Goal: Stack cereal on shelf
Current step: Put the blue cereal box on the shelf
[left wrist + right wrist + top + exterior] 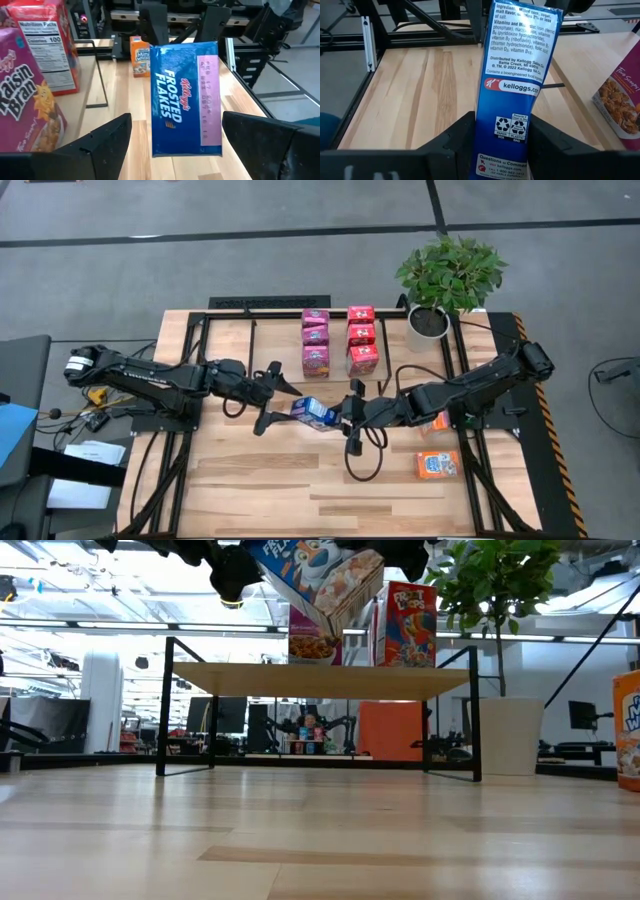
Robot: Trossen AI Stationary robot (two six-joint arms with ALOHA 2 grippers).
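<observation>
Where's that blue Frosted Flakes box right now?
From above, the blue Frosted Flakes box is mid-table, gripped by the right tool, just in front of the shelf.

Nine cereal boxes in all. Three magenta boxes and three red boxes stand in two rows beyond both tools. There are three more boxes: one blue Frosted Flakes box between the left tool and the right tool, one orange box partly hidden behind the right tool under its arm, and one orange box flat on the worktop, in front and to the right of that tool. One shelf. One potted plant. Two tools.
</observation>
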